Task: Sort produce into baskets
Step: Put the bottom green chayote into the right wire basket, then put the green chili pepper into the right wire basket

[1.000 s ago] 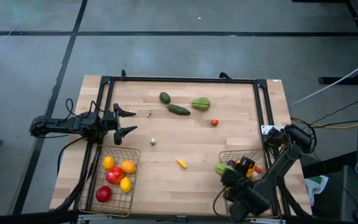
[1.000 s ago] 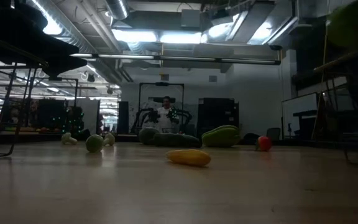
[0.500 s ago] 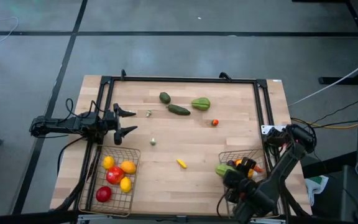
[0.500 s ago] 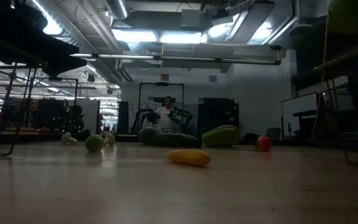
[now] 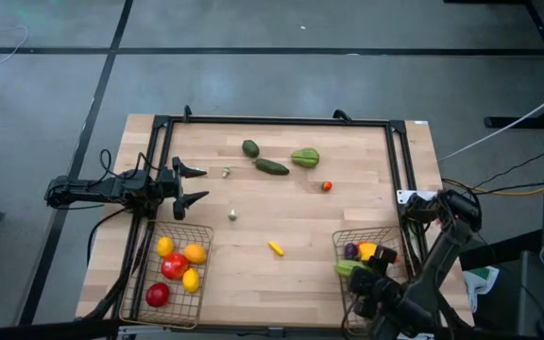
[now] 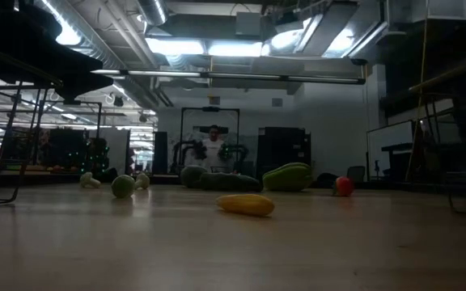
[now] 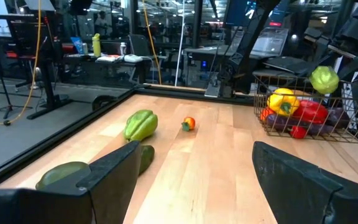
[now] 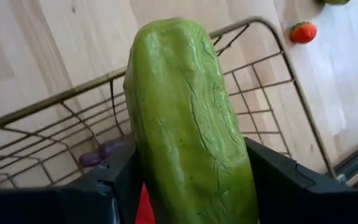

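Note:
My right gripper is shut on a long light-green vegetable over the right wire basket, near that basket's left wall. The basket holds purple, yellow and red pieces. It also shows in the left wrist view, with the green vegetable above it. My left gripper is open and empty at the table's left edge, above the left basket, which holds red, orange and yellow fruits. A yellow piece lies on the table between the baskets. My right gripper pinches the green vegetable by its two long sides between its two fingers. The vegetable runs out forward along the fingers. It is lifted clear, above the basket's rim.
At the far middle of the table lie a dark green avocado, a dark cucumber, a light-green squash and a small red piece. Two tiny pieces lie near my left gripper. A dark frame rail rims the table.
My right gripper has gone toward the table's near edge and a little right with the green vegetable, which now hangs farther in over the right basket. My left gripper has kept still.

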Robot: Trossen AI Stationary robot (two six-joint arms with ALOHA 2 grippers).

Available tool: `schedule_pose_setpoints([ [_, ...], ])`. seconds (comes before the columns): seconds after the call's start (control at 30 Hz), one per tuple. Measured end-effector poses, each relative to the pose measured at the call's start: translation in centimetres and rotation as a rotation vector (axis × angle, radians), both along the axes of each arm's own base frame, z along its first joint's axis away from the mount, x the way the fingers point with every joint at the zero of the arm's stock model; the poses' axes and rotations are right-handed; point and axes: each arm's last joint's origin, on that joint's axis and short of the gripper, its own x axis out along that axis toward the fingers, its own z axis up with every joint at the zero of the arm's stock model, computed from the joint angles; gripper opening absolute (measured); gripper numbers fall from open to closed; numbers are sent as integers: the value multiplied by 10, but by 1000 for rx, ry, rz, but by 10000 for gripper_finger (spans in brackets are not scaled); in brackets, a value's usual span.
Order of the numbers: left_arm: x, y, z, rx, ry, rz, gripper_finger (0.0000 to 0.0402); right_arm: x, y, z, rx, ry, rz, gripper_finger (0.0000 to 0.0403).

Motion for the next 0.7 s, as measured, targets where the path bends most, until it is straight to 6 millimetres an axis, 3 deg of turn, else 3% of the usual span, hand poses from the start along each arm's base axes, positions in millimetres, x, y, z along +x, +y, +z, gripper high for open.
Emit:
schedule_pose_setpoints([
  [0.13,0,0,0,0,0,0,306,-5,1,-4,11,36,-14,251],
  [0.37,0,0,0,0,0,0,306,-10,-2,-18,13,111,-77,335],
  [0.57,0,0,0,0,0,0,306,-8,-2,-17,-4,78,-68,392],
  [0.7,0,0,0,0,0,0,306,0,0,-2,-13,-41,-34,392],
])
